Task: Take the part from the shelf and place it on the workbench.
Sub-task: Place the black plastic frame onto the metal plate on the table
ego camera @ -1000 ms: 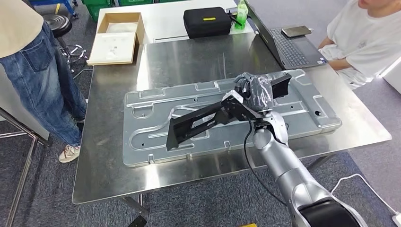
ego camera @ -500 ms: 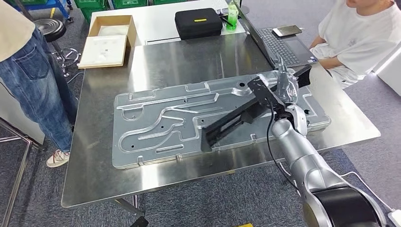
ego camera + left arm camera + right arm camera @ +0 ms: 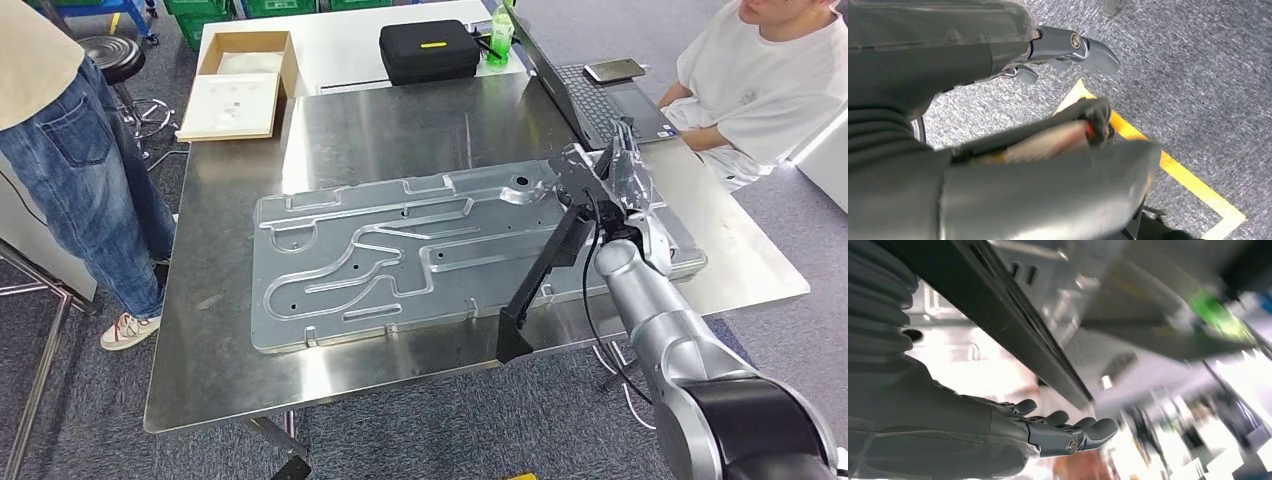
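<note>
The part (image 3: 545, 275) is off the shelf and over the tabletop (image 3: 380, 125), but it is not yet set down. The right hand (image 3: 612, 175) is at its upper end above the far right side of the tabletop, fingers out straight. From there the part slopes down and toward the robot, and its lower end hangs past the near edge of the tabletop, over the floor. Whether any of it touches the plate (image 3: 400, 255) is unclear; it looks held clear of it. What is left, by my reading, is to swing the part flat over the surface, lower it, and let go.

The part is a long, narrow black piece, matte, like a folded channel or bracket, with a wider end at the bottom. In the right wrist view it runs as a dark bar (image 3: 1013, 325) close past the hand (image 3: 1048, 432), with slots along one face.

The left hand (image 3: 1063, 50) hangs over the grey floor beside a yellow line (image 3: 1168, 165), fingers extended, holding nothing.
</note>
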You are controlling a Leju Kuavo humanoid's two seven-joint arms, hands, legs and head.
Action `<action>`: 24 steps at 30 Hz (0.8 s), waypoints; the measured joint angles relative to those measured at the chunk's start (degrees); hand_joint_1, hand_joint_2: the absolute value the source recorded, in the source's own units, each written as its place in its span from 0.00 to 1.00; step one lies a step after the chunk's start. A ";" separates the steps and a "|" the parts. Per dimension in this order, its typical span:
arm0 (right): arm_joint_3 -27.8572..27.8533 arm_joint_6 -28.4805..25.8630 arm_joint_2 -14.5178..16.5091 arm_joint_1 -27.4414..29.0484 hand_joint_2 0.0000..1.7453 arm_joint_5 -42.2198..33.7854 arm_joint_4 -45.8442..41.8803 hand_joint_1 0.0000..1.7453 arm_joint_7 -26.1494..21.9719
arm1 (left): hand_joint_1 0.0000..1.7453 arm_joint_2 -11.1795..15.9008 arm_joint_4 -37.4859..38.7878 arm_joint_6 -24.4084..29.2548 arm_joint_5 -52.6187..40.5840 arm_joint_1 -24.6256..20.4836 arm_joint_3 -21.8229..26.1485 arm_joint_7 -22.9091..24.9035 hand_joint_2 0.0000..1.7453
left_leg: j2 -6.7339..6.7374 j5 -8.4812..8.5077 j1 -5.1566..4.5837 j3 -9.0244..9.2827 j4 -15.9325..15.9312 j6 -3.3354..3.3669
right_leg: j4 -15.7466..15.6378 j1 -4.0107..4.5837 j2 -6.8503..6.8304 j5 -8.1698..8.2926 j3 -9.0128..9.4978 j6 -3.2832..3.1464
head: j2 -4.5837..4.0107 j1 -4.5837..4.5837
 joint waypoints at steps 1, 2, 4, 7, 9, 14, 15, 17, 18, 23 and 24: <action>-0.07 5.04 -0.50 -1.39 1.00 -0.02 1.25 0.00 1.88 | 0.00 0.01 0.00 -0.02 0.00 0.02 -0.01 -0.21 0.00 | 0.00 -0.06 -0.02 0.06 0.02 -0.34 | -1.61 0.22 -0.03 0.22 0.77 -0.33 | 0.00 -0.01; -0.14 9.76 -1.03 -2.61 1.00 -0.14 2.29 0.00 3.41 | 0.00 0.02 0.00 -0.05 -0.01 0.04 -0.02 -0.39 0.00 | 0.00 -0.10 0.02 0.15 0.00 -0.72 | -2.02 0.50 0.03 0.06 0.93 -0.67 | 0.00 -0.02; -0.43 15.11 -1.96 -3.95 1.00 -0.55 3.67 0.00 4.91 | 0.00 0.05 0.00 -0.09 -0.04 0.13 -0.06 -0.60 0.00 | -0.01 -0.29 0.31 0.39 0.12 -1.37 | -2.53 0.66 0.03 0.34 1.45 -1.45 | 0.00 -0.01; -0.94 16.22 -2.55 -4.78 0.50 -0.81 5.01 0.00 5.09 | 0.00 0.18 0.00 -0.13 -0.11 0.46 -0.09 -0.70 0.00 | -0.07 -4.11 0.46 -1.82 5.73 -1.73 | -3.46 0.48 -0.24 1.03 2.09 -2.51 | 0.00 -0.05; -1.11 16.36 -2.69 -4.99 0.00 -0.91 5.75 0.00 5.30 | 0.00 0.22 0.00 -0.15 -0.15 0.66 -0.10 -0.72 0.00 | -0.09 -7.77 0.46 -4.87 12.83 -1.88 | -3.48 0.57 -0.31 1.17 1.88 -2.79 | 0.00 -0.09; -1.67 20.52 -3.43 -5.88 0.00 -0.23 7.37 0.00 9.31 | 0.00 0.47 0.00 -0.36 -0.33 1.03 -0.35 -0.91 0.00 | -0.14 -3.88 0.99 -0.26 6.10 -2.41 | -2.60 0.47 -0.12 1.15 1.42 -2.13 | 0.00 -0.10; -1.73 22.27 -3.89 -6.25 0.00 0.16 7.60 0.00 10.29 | 0.00 0.49 0.00 -0.43 -0.36 0.98 -0.46 -1.03 0.00 | -0.25 -3.03 1.08 1.33 3.18 -2.30 | -2.18 0.57 -0.04 0.97 1.22 -1.77 | 0.00 -0.03; -1.89 25.49 -4.89 -6.84 0.00 0.56 7.98 0.00 11.35 | 0.00 0.52 0.00 -0.55 -0.39 1.00 -0.66 -1.23 0.00 | -0.43 -2.81 0.99 2.43 0.97 -1.79 | -1.81 0.78 0.10 0.80 1.06 -1.00 | 0.00 0.09; -2.00 26.50 -5.39 -6.89 0.00 0.58 8.17 0.00 11.45 | 0.00 0.56 0.00 -0.58 -0.40 1.08 -0.74 -1.29 0.00 | -0.43 -2.66 0.98 2.47 0.93 -1.38 | -1.91 0.75 0.18 0.87 1.13 -0.70 | 0.00 0.16; -3.01 27.91 -6.77 -6.09 0.50 0.05 9.20 0.00 10.83 | 0.00 0.74 0.00 -0.61 -0.42 1.08 -0.93 -1.44 0.00 | 0.57 -1.77 1.03 2.06 0.52 0.16 | 6.34 0.27 0.27 -4.52 -2.61 0.52 | 0.00 0.16; -3.15 28.18 -6.93 -5.74 0.75 -0.04 9.45 0.00 10.76 | 0.00 0.77 0.00 -0.61 -0.42 1.13 -0.94 -1.47 0.00 | 0.72 -1.67 0.94 1.82 0.53 0.27 | 10.08 0.23 0.26 -6.27 -4.33 0.66 | 0.00 0.15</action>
